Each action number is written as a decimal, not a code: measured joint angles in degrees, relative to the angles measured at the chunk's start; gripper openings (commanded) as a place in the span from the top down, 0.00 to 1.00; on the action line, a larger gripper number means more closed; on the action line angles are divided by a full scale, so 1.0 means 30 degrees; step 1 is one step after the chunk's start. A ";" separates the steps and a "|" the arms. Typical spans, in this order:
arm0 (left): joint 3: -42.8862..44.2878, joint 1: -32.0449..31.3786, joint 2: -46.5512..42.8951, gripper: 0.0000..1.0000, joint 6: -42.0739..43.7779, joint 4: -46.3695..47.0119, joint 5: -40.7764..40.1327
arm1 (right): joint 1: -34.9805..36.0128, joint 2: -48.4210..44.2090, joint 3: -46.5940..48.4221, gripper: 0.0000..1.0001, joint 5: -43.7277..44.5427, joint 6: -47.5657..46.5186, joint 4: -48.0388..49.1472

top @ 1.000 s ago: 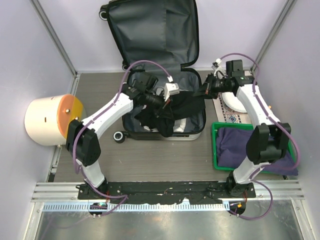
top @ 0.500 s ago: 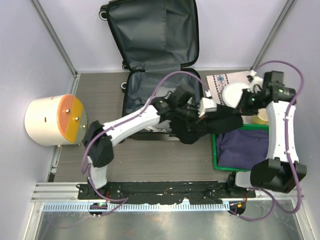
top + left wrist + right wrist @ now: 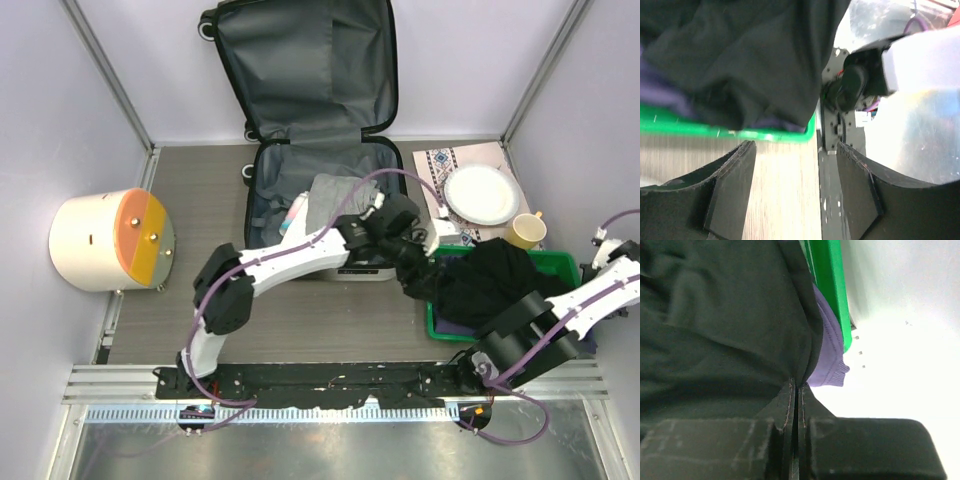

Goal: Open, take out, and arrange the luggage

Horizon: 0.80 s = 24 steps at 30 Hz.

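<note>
One open luggage at table rear, lid leaned against wall — left gripper held open, empty, at green tray, right gripper clamped on black garment draped over tray.

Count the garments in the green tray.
2: a black garment on top, and a purple garment beneath it, peeking out at the green tray's edge. More may lie hidden underneath.

Cream bin w/ orange lid left; black garment over green tray; plate, yellow cup nearby.
</note>
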 measured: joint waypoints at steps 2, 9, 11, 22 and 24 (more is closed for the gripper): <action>-0.1617 0.0729 -0.1151 0.30 -0.0517 0.0007 -0.0117 | -0.0998 0.0736 -0.0510 0.99 0.0175 -0.0998 0.0423; -0.5362 0.5377 -0.4874 0.30 -0.1705 0.0233 -0.1064 | -0.1290 0.2776 -0.1042 0.30 -0.0058 -0.1719 0.3031; -0.5486 0.6878 -0.5610 0.29 -0.1406 -0.0029 -0.2113 | -0.1231 0.3133 -0.0488 0.27 -0.0415 -0.1661 0.2907; -0.5486 1.0710 -0.6105 0.30 0.0590 -0.2324 -0.5166 | 0.6025 0.1756 0.4452 0.26 -0.4371 0.1756 0.1202; -0.5603 1.1249 -0.6033 0.30 0.0284 -0.2412 -0.4707 | 0.8976 0.1457 0.5362 0.26 -0.5588 0.3796 0.1523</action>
